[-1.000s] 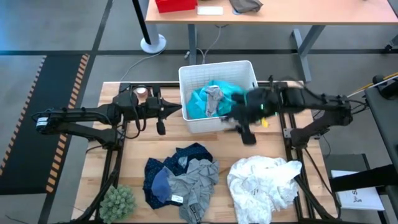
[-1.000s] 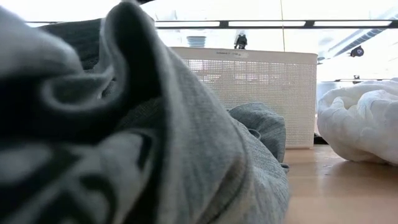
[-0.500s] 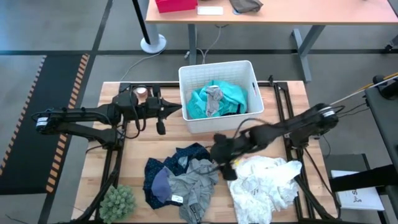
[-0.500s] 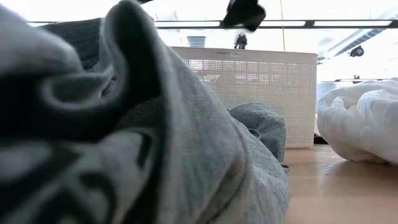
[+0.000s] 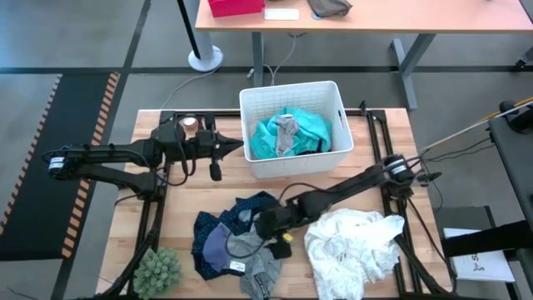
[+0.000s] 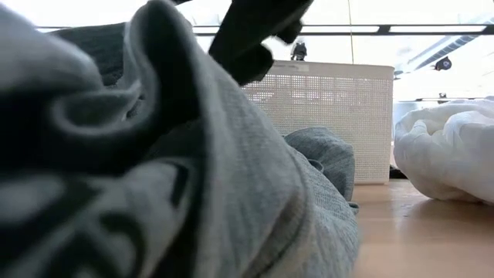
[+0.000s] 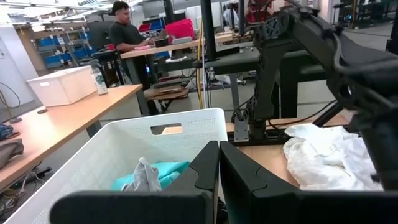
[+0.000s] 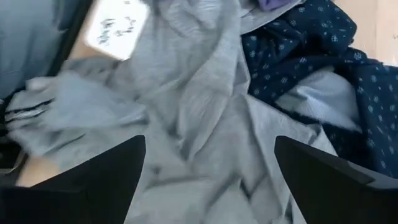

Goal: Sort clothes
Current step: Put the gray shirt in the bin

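A grey garment (image 5: pixel 254 248) with a white label lies crumpled on the table beside a navy patterned garment (image 5: pixel 250 207). A large white garment (image 5: pixel 354 243) lies to their right. A teal garment (image 5: pixel 304 129) with a grey piece (image 5: pixel 286 133) on it lies in the white bin (image 5: pixel 250 104). My right gripper (image 5: pixel 266 227) is open over the grey garment (image 8: pixel 205 112), one finger on each side of its folds; I cannot tell whether it touches. My left gripper (image 5: pixel 239 148) is shut and empty beside the bin's left wall; the left wrist view (image 7: pixel 218 171) shows it shut.
A green spiky plant (image 5: pixel 158 268) stands at the near left corner. In the low view the grey garment (image 6: pixel 154 193) fills the foreground, with the bin (image 6: pixel 332 116) and white garment (image 6: pixel 448 150) behind. A person sits at a desk beyond the table (image 7: pixel 127 31).
My right gripper has swung from beside the bin toward the table's near edge and left, and has come down over the grey garment. The clothes have not moved. My left arm has kept still.
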{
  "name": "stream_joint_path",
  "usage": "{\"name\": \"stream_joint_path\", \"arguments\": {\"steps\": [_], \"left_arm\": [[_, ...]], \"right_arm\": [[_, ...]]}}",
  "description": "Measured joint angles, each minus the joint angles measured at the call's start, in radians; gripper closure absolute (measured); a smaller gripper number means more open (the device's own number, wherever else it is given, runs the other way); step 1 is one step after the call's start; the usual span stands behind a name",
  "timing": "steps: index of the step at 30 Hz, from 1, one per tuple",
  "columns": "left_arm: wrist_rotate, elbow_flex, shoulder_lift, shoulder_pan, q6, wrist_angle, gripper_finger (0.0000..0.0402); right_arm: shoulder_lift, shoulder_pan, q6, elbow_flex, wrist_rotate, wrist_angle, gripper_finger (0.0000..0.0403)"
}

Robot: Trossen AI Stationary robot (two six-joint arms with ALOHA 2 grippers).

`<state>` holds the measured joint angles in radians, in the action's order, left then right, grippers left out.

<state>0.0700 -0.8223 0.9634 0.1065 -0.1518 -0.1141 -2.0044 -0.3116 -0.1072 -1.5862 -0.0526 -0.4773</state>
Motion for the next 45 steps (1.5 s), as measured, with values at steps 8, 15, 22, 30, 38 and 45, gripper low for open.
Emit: {"name": "stream_joint_path", "arguments": {"steps": [8,15,22,30,38,45], "left_arm": [[0.0,0.0,0.0,0.0,-0.001,0.012,0.0402],[0.0,0.0,0.0,0.0,-0.004,0.036,0.0402],[0.001,0.0,0.0,0.0,-0.013,0.045,0.0402],[0.001,0.0,0.0,0.0,-0.013,0.046,0.0402],[0.026,0.0,-0.005,0.0,-0.012,0.047,0.0402],[0.045,0.0,-0.011,0.0,-0.004,0.044,0.0402]], "right_arm": [[-0.154,0.026,-0.004,-0.094,-0.086,-0.001,0.0061],[-0.244,0.061,-0.009,-0.163,-0.279,-0.019,0.0081],[-0.254,0.072,-0.006,-0.169,-0.27,-0.017,0.0212],[-0.209,0.071,0.046,-0.175,-0.127,-0.032,0.0382],[-0.085,0.068,0.081,-0.217,-0.03,-0.135,0.0395],[0.065,0.062,0.086,-0.238,0.015,-0.199,0.0393]]}}
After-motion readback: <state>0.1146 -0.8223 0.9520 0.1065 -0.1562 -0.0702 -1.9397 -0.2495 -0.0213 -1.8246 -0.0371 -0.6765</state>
